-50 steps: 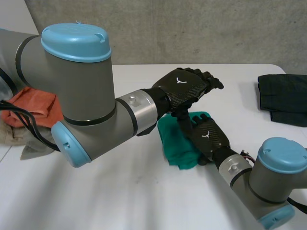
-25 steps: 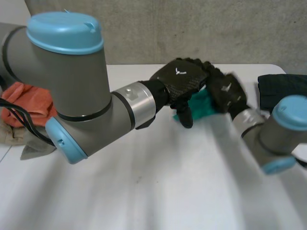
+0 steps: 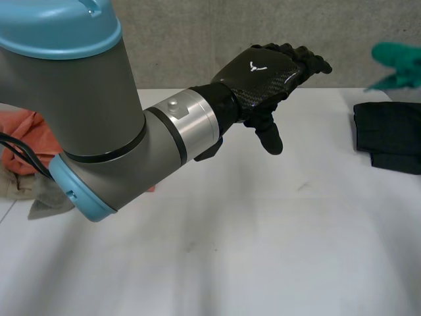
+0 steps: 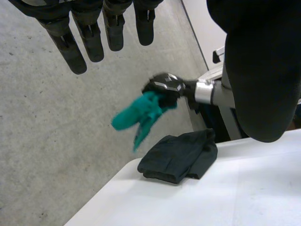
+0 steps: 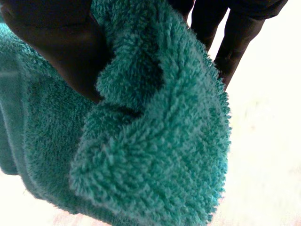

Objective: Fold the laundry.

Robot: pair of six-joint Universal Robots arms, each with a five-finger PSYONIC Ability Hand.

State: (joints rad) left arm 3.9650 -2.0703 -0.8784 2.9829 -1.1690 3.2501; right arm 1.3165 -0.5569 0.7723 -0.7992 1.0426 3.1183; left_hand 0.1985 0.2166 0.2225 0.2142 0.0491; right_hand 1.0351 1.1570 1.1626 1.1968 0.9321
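The green towel (image 4: 141, 113) is up in the air, bunched in my right hand (image 4: 163, 87), whose fingers and thumb are curled tight round one end of it. From that hand the towel's long axis slants downward and away from my right arm. Its free end splits into two loose tails that point down toward the table. In my right wrist view the thick pile is doubled over on itself and pressed between thumb and fingers.

The towel hangs above a dark folded garment (image 3: 388, 135), apart from it. That garment lies at the far right of the white table (image 3: 263, 250).

My left hand (image 3: 266, 69) is raised over the table's far middle, well apart from the towel. Its fingers are straight, its thumb hangs down, and it holds nothing. Beyond my left arm, at the table's left edge, a crumpled orange cloth (image 3: 20, 141) lies beside a pale one (image 3: 13, 184).
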